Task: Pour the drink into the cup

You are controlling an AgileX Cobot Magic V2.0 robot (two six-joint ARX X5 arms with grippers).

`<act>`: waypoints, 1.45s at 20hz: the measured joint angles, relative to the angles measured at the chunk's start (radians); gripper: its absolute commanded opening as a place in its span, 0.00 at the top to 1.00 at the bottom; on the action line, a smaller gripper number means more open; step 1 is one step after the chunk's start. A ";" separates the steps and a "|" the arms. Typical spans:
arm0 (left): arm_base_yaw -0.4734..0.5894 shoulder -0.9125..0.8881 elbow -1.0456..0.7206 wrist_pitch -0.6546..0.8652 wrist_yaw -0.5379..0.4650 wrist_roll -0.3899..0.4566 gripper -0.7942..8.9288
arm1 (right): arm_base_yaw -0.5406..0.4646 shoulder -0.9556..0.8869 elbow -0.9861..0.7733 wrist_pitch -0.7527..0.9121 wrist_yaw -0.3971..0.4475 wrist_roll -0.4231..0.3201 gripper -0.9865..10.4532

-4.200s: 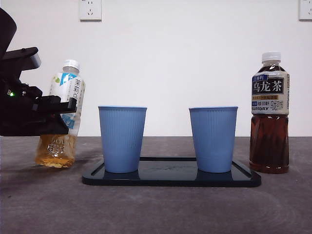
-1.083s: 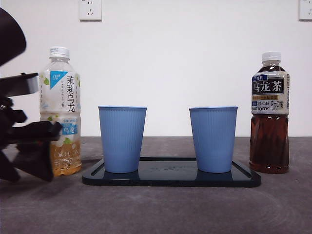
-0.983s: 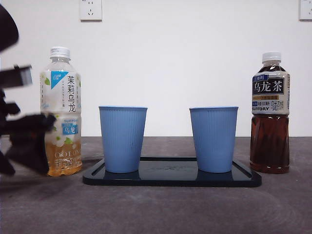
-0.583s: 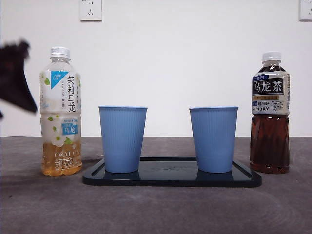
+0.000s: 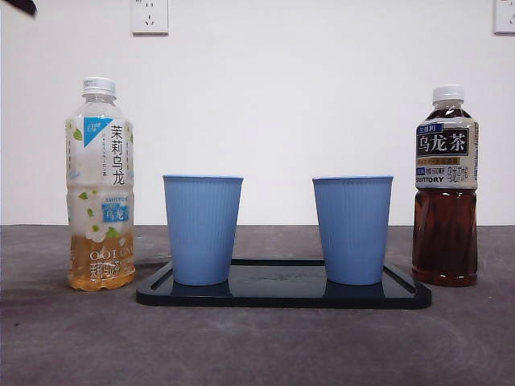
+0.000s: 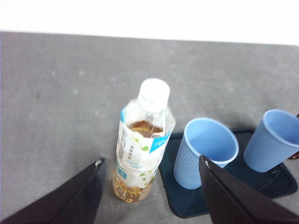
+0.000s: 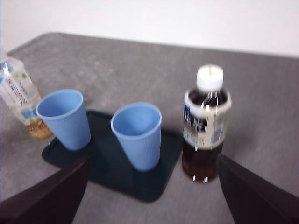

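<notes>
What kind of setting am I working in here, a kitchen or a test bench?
Most likely a lab test bench, not a kitchen: a bare grey table against a plain white wall with sockets, and only staged props, two blue cups on a black tray between two tea bottles.

From the front the arms are almost wholly out of frame, only a black tip showing at the top corner, too little to tell which arm it is. The left wrist view cuts the right-hand cup at the frame edge, with a dark sliver just beside it too small to name, and the tray is hidden partly behind a jaw. The right wrist view is blurred, so the dark bottle label cannot be read, and the pale bottle near the table's far corner is cut by the frame edge.
</notes>
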 measured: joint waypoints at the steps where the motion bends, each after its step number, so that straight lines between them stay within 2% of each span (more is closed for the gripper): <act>1: 0.000 -0.005 0.009 -0.016 0.000 0.003 0.61 | 0.000 0.000 0.000 -0.019 0.000 0.013 0.55; 3: 0.000 -0.013 0.015 -0.043 0.000 0.006 0.68 | 0.000 0.000 0.000 -0.053 0.000 0.037 0.63; 5: 0.000 -0.017 0.016 -0.067 0.000 0.010 0.81 | 0.000 0.000 0.000 -0.080 0.000 0.054 0.76; 6: 0.000 -0.017 0.016 -0.074 0.002 0.012 0.90 | 0.000 0.000 0.000 -0.090 0.000 0.059 0.84; 7: 0.000 -0.016 0.016 -0.080 0.003 0.013 0.91 | 0.000 0.000 0.000 -0.097 0.000 0.062 0.91; 26: 0.001 -0.018 0.016 -0.065 0.002 0.013 0.91 | 0.000 0.000 0.000 -0.100 0.001 0.084 0.91; 29: 0.072 -0.079 0.006 -0.024 -0.002 0.100 0.91 | 0.000 0.000 0.000 -0.100 0.001 0.084 0.91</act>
